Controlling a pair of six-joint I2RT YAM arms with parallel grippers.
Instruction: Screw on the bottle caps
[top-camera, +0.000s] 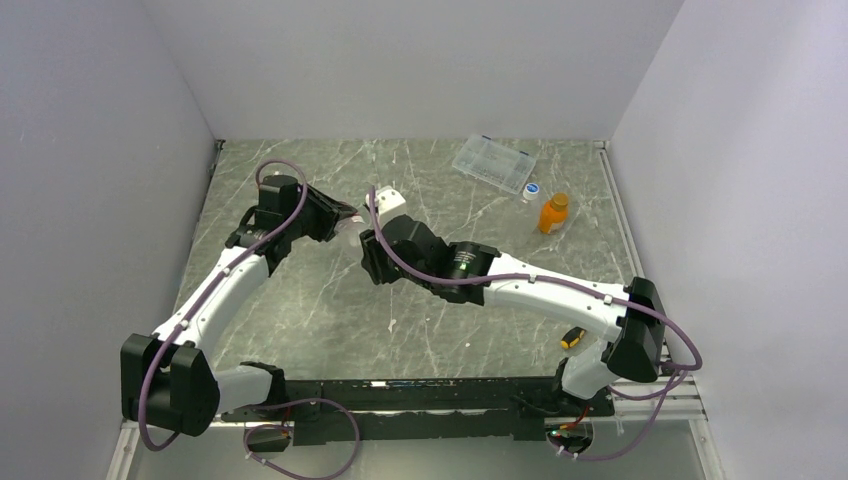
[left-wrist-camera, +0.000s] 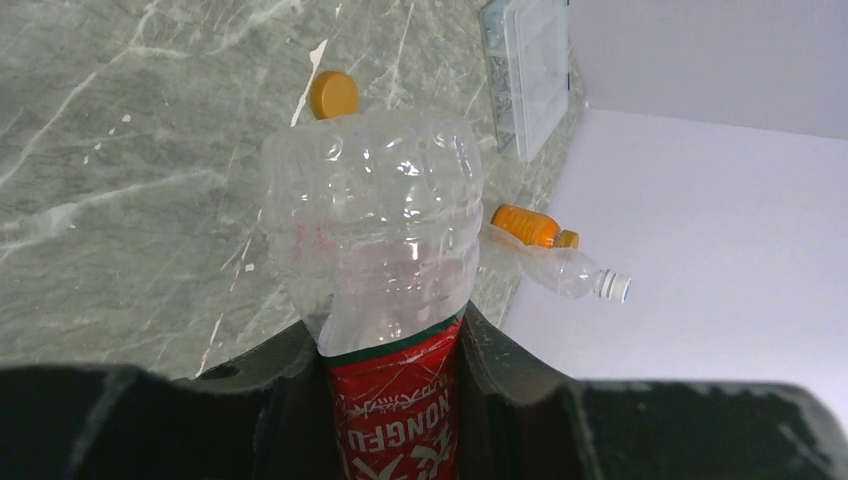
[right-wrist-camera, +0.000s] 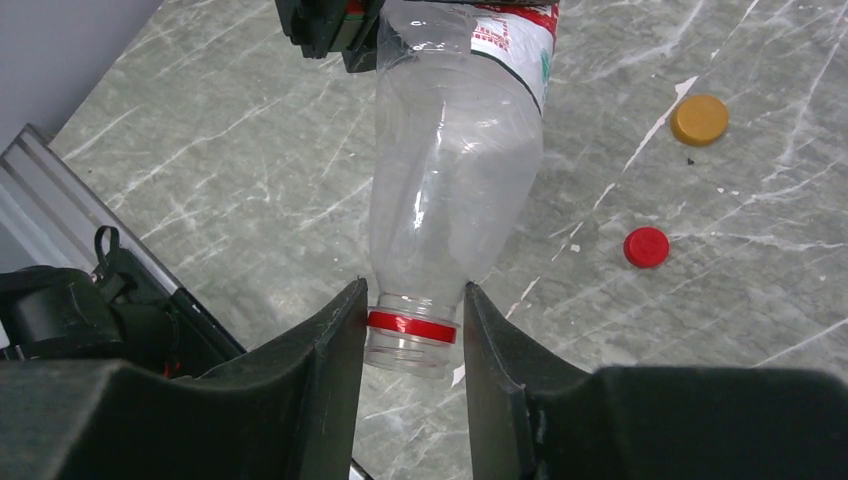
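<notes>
Left tool grips clear bottle; right tool straddles neck.

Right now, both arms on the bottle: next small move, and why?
Probably close the right gripper on the uncapped neck of the clear bottle and then open the left one to let go; the left gripper holds the label end.

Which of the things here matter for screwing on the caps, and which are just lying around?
For the job: red-labelled bottle, red cap, orange cap, orange bottle, tiny pale bottle.
Lying about: compartment box, screwdriver.
</notes>
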